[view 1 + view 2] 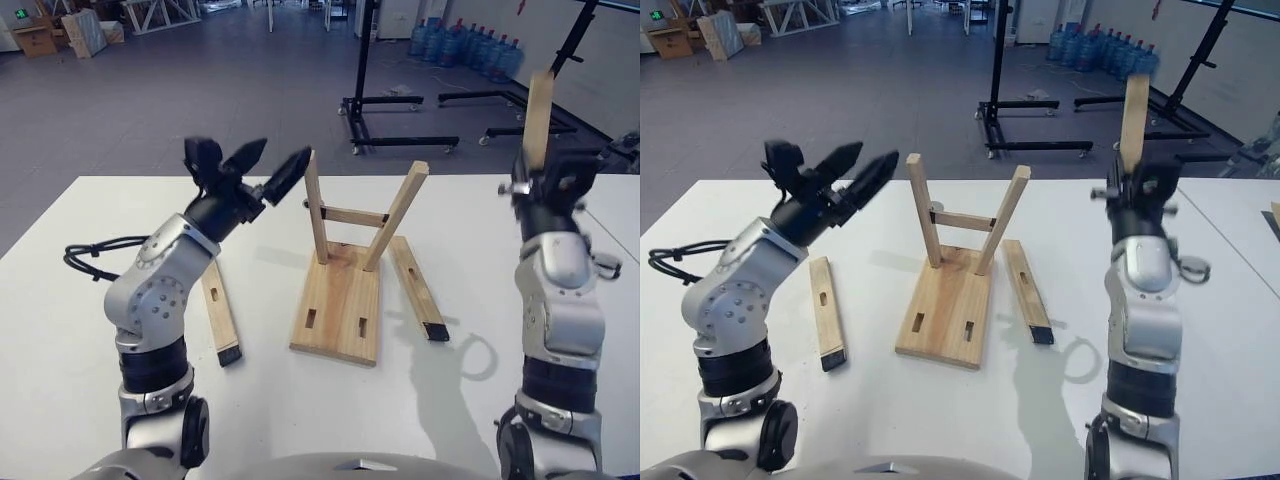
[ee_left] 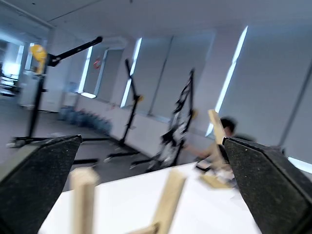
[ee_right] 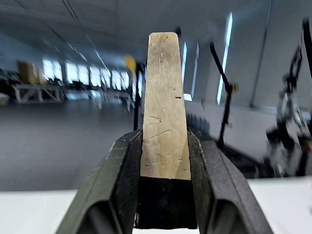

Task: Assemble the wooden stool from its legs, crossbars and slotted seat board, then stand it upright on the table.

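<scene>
You have bare table (image 1: 80,350) on both outer sides, and the seat board's (image 1: 338,320) near half is free from above. Two upright legs (image 1: 316,210) and their crossbar (image 1: 352,215) block its far end. One loose leg (image 1: 220,320) lies left, another leg (image 1: 418,288) just beside the board's right edge. Your spread left claw (image 1: 284,150) hangs near the left upright's top

The left gripper (image 2: 152,140) has its dark fingers (image 2: 39,180) spread wide apart. In the foreground between them, an upright stool leg (image 2: 84,195) and a leaning stool leg (image 2: 168,202) rise over the white table (image 2: 122,195). Black stands (image 2: 129,105) blur in the background.
</scene>
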You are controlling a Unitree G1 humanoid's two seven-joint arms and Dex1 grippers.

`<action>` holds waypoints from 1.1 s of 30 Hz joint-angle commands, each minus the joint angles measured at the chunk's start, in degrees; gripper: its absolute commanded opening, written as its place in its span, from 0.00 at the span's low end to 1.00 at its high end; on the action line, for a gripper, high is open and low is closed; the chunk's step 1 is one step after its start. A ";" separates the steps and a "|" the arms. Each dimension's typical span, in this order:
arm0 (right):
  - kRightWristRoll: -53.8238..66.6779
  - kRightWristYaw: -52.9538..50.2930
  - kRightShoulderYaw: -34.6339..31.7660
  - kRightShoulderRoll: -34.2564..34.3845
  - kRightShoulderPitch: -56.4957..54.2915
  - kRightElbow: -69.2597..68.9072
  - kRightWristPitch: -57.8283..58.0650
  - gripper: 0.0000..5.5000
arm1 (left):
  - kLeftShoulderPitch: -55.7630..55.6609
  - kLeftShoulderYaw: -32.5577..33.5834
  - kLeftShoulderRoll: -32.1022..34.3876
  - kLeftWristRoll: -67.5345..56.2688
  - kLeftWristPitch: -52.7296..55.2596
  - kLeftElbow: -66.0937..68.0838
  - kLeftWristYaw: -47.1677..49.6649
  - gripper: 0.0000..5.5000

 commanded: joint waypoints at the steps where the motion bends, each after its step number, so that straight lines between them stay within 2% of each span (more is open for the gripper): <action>1: -1.54 9.72 11.61 -1.94 0.60 -8.21 -5.80 0.23 | -1.41 1.73 -3.73 -16.86 5.42 -0.06 11.59 0.97; 6: -0.16 15.56 18.87 -0.48 5.36 -10.53 -7.36 0.23 | 1.08 -4.86 -4.55 -24.78 8.82 -0.88 20.13 0.97; 10: 3.26 19.81 23.40 0.48 8.47 -12.74 -5.20 0.23 | 0.74 -5.20 -3.17 -25.05 6.50 -0.12 23.74 0.97; 27: 2.98 19.82 24.41 1.91 13.71 -12.60 -3.21 0.23 | 1.05 -6.46 1.15 -28.08 1.73 0.29 24.56 0.49; 33: 2.79 19.53 24.35 2.77 13.78 -12.47 -3.23 0.23 | 2.17 -9.62 1.70 -27.02 1.46 -0.38 24.22 0.32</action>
